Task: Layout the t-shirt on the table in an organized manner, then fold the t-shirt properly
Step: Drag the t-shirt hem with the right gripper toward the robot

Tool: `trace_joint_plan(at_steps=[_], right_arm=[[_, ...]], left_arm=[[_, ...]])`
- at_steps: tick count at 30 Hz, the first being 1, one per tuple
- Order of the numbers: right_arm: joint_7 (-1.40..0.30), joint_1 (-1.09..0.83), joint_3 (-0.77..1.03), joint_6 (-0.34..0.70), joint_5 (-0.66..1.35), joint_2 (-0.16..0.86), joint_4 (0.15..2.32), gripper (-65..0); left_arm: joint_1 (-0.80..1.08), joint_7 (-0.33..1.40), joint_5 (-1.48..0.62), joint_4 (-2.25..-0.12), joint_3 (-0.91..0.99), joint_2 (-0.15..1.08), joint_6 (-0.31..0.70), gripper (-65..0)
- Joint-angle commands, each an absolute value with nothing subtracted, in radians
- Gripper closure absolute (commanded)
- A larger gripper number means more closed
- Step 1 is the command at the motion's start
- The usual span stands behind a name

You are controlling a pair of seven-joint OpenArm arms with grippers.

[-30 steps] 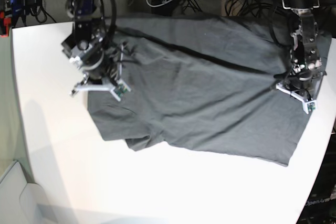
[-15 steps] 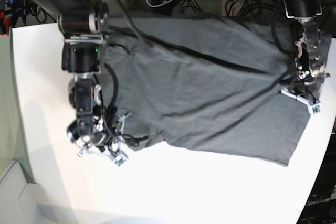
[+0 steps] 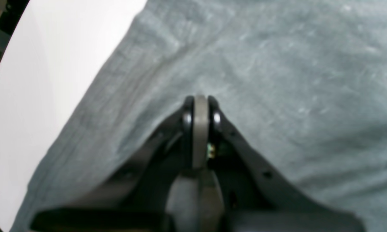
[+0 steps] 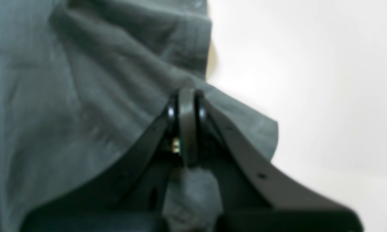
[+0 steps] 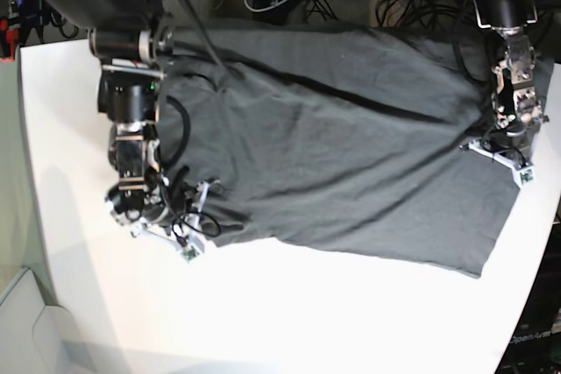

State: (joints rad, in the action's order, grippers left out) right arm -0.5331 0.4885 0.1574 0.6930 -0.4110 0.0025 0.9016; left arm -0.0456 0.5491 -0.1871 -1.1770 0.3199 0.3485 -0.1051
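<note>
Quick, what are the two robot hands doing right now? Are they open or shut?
Left gripper: shut, pinching the t-shirt.
Right gripper: shut, pinching the t-shirt's edge next to the bare table.

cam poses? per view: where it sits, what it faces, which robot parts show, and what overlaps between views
Base: high over the table, looking down; both arms show, left gripper at its right, right gripper at its left.
Left wrist: on the left arm, looking past the shut left gripper onto the t-shirt.
Right wrist: on the right arm, looking past the right gripper, shut on cloth.
Shared: all three see the t-shirt and the white table.
</note>
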Motion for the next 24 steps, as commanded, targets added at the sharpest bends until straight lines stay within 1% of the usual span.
trace_joint_plan(at_steps=[1,4,7,10,16,19,24], right_arm=[[-0.61,0.47,0.145,0.698,-0.441,0.007,0.929,0.0],[-0.67,0.406,0.074,0.698,-0.441,0.007,1.021,0.0],[-0.72,0.346,-0.035,0.698,-0.443,0.013,1.112,0.0],[-0.733,0.298,-0.114,0.698,-0.444,0.03,1.21,0.0],[-0.734,0.306,-0.133,0.698,-0.444,0.028,1.389,0.0],[-0.733,0.358,-0.133,0.698,-0.444,0.018,1.372,0.0],[-0.723,0.45,-0.131,0.698,-0.444,0.004,1.233,0.0]], left_arm=[[-0.061,0.53,-0.182,-1.191,0.325,0.364,-0.11,-0.1],[-0.061,0.53,-0.182,-1.191,0.321,0.364,-0.11,-0.1],[-0.062,0.53,-0.182,-1.191,0.32,0.364,-0.11,-0.1],[-0.064,0.53,-0.182,-1.191,0.32,0.363,-0.11,-0.1],[-0.061,0.53,-0.182,-1.191,0.321,0.363,-0.11,-0.1],[-0.061,0.53,-0.182,-1.191,0.321,0.363,-0.11,-0.1],[-0.047,0.53,-0.182,-1.191,0.323,0.363,-0.11,-0.1]])
